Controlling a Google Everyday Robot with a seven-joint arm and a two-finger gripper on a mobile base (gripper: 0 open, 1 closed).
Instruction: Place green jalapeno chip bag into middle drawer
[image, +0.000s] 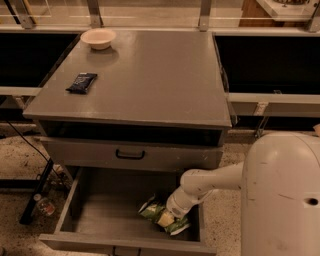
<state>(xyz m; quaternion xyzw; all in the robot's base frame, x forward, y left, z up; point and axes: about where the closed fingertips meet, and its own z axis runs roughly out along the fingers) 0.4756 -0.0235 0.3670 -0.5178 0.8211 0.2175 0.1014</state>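
Green jalapeno chip bag (151, 211) in middle drawer (102, 212) seemingly hides end effector (170, 215), grip unclear.

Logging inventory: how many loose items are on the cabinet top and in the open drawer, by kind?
bowl: 1, on top
packet: 1, on top
chip bag: 1, in the drawer, with the tool at it
Total: 3

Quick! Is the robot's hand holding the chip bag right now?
The gripper is down in the middle drawer, at the green jalapeno chip bag; whether it holds the bag cannot be told.
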